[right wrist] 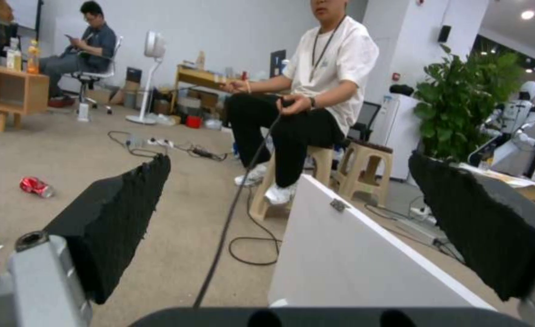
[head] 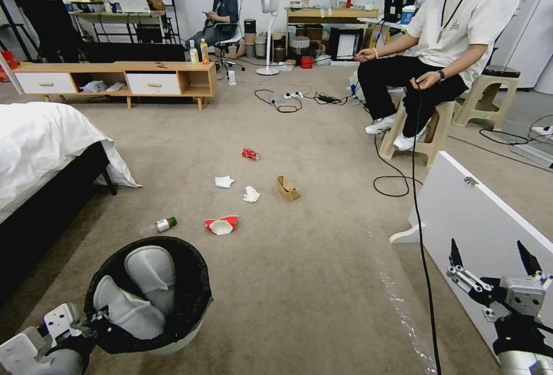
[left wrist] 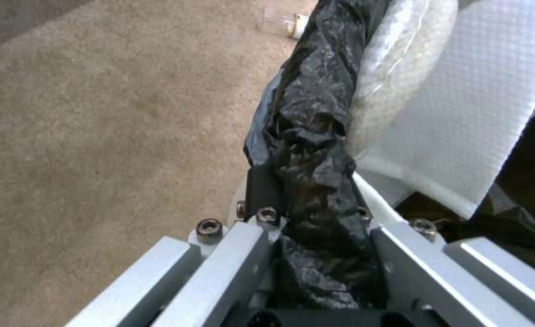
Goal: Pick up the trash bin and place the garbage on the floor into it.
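The trash bin (head: 180, 343), white with a black bag over its rim, hangs tilted at the lower left above the floor (head: 322, 283). My left gripper (head: 95, 322) is shut on its near rim. In the left wrist view the left gripper (left wrist: 312, 220) pinches the black bag (left wrist: 307, 150). White padded sheets (head: 151, 271) lie inside the bin. The garbage is spread on the carpet ahead: a red can (head: 250, 154), two tissues (head: 224, 181) (head: 251, 194), a brown paper bag (head: 287, 188), a red-and-white cup (head: 221, 224) and a green-capped bottle (head: 163, 225). My right gripper (head: 491, 255) hangs open at the lower right, nothing between its fingers.
A white board (head: 478, 213) leans on the floor at the right, just beyond my right gripper. A black cable (head: 417, 190) runs down in front of the board. A bed (head: 40, 150) fills the left side. A low wooden cabinet (head: 115, 78) and a standing fan (head: 268, 29) stand farther back.
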{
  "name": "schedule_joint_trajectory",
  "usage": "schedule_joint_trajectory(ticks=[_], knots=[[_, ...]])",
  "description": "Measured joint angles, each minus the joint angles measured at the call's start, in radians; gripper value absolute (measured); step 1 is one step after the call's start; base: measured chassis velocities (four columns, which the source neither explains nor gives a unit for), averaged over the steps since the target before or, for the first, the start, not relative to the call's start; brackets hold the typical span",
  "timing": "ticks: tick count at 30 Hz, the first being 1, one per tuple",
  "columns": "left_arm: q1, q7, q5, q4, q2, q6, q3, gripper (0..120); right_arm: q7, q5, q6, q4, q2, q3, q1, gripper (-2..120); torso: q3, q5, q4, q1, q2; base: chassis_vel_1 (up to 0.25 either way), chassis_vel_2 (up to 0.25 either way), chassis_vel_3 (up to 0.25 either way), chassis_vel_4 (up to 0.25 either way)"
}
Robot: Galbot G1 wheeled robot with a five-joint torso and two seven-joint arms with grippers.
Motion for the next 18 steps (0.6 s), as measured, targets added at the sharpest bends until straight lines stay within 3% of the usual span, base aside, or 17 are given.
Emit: schedule_joint_trajectory(ticks=[18], knots=[[0.008,0.004,0.001,-0.005,0.000,0.000,-0.005,3,-0.022,0.013,0.006,-0.005,-0.008,0.004,0.001,100,0.000,0.0000,0.0000,0.000,0.000,0.000,0.000,0.000,0.000]])
